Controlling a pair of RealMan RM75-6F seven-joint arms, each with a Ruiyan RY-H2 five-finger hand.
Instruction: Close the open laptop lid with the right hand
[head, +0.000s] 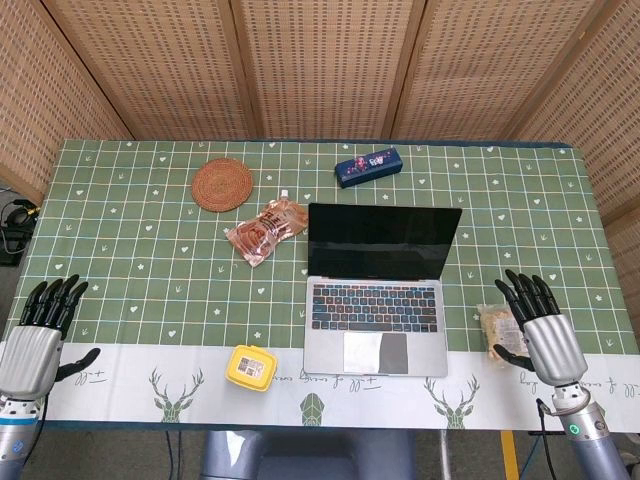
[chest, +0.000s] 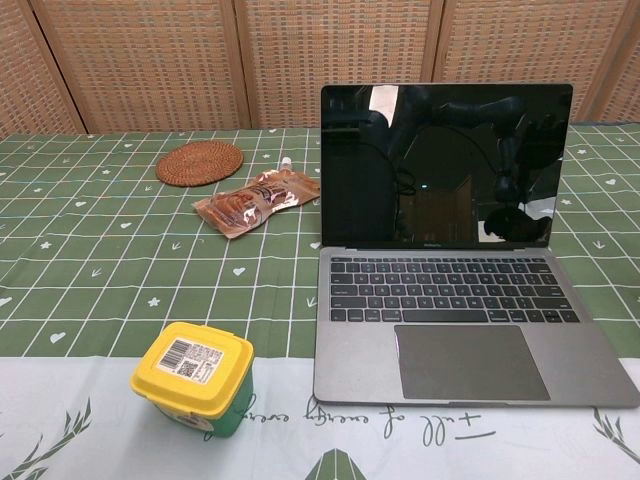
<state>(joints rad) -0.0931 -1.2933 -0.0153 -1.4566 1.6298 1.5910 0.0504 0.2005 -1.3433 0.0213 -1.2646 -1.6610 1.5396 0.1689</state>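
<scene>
Tabletop: right robot hand (head: 538, 322) (fingers spread) empty

A round woven coaster (head: 224, 183) lies on the green checked tablecloth (head: 130, 250), far from both sets of fingers, toward the back. Near it, a little closer, lies a brown snack pouch (head: 265, 229). A blue box (head: 369, 166) rests further back. A yellow-lidded container (head: 250, 366) stands on the white front strip, between the two sets of fingers but well apart from each. A small clear packet (head: 496, 325) lies just beside the right fingers.
</scene>
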